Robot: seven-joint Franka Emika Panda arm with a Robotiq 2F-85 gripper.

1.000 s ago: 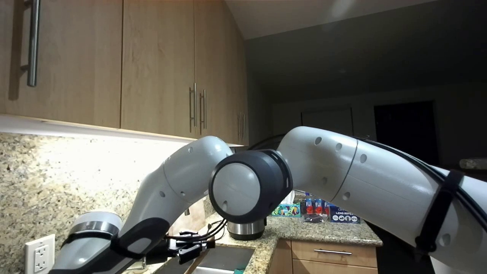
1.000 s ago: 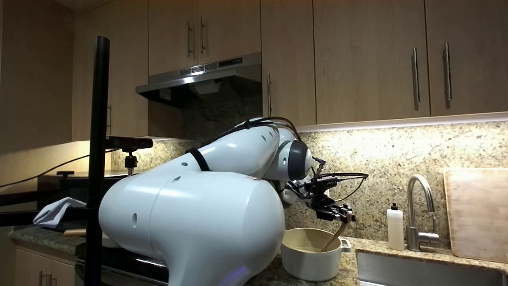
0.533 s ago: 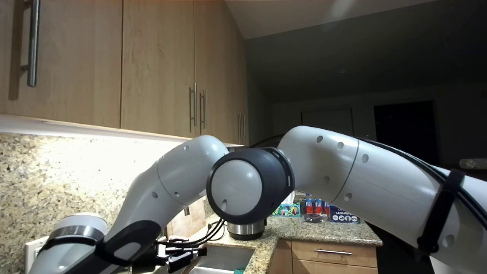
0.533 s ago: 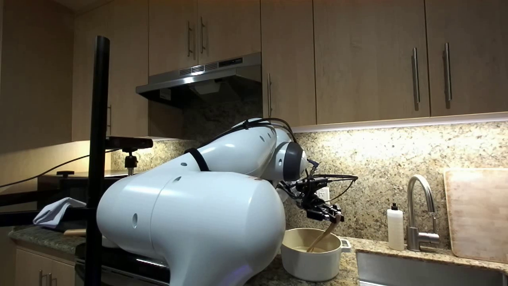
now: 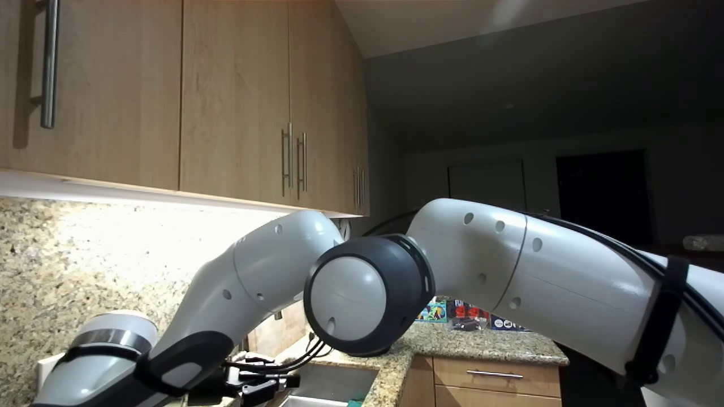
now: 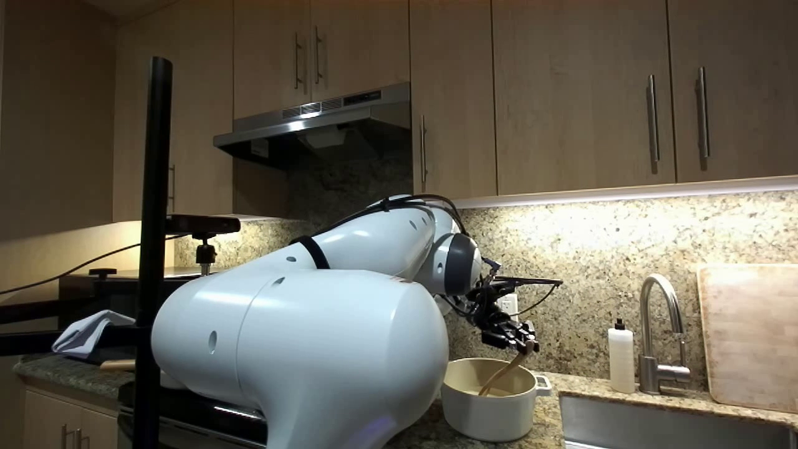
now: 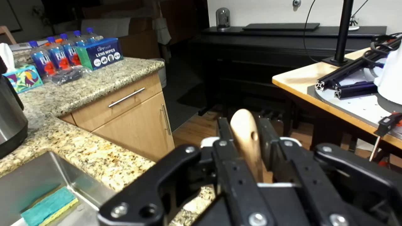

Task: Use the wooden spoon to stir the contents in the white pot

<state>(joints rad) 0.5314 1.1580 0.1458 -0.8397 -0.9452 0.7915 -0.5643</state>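
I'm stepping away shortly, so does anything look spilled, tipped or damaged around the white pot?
Nothing stands out: the white pot stands upright on the counter, the wooden spoon slants into it, gripped by the tool, and no spill or damage shows.

White arm (image 6: 340, 324) formed in rounded segments (image 5: 274, 268), joint (image 5: 367, 295) ringed in dark grey, black cables (image 5: 622, 252) fastened by a strap (image 5: 659, 317), black gripper (image 7: 245, 127) fitted with silver screws (image 7: 120, 209)
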